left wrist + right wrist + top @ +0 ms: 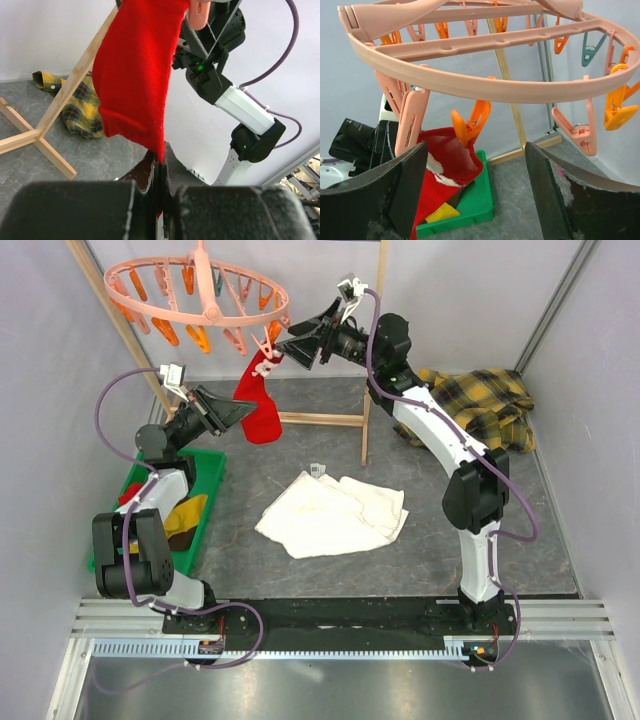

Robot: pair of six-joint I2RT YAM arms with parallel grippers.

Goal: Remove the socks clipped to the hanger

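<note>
The left end effector is pinched fully closed on the side edge of the red sock, whose fabric runs down into the slit between its 2 fingers. Above that grip the sock hangs limp, its top held by a pink clip of the hanger. Beyond the sock from this end effector stands the wooden rack, with the plaid shirt crumpled on the surface behind it.

The right end effector stands wide, with nothing between its 2 fingers. It is raised just under the hanger's rim and points at the clipped top of the red sock. The pink clip hangs just beside the finger on the left arm's side; whether they touch cannot be told. An orange clip dangles ahead in the gap, in front of the sock's cuff.

Below and beyond this end effector a green bin sits on the surface, holding a yellow sock and a brown sock. In the top view the bin lies beside the left arm, nearer its base than its end effector. A white towel lies on the surface between the 2 arms, below both end effectors.
</note>
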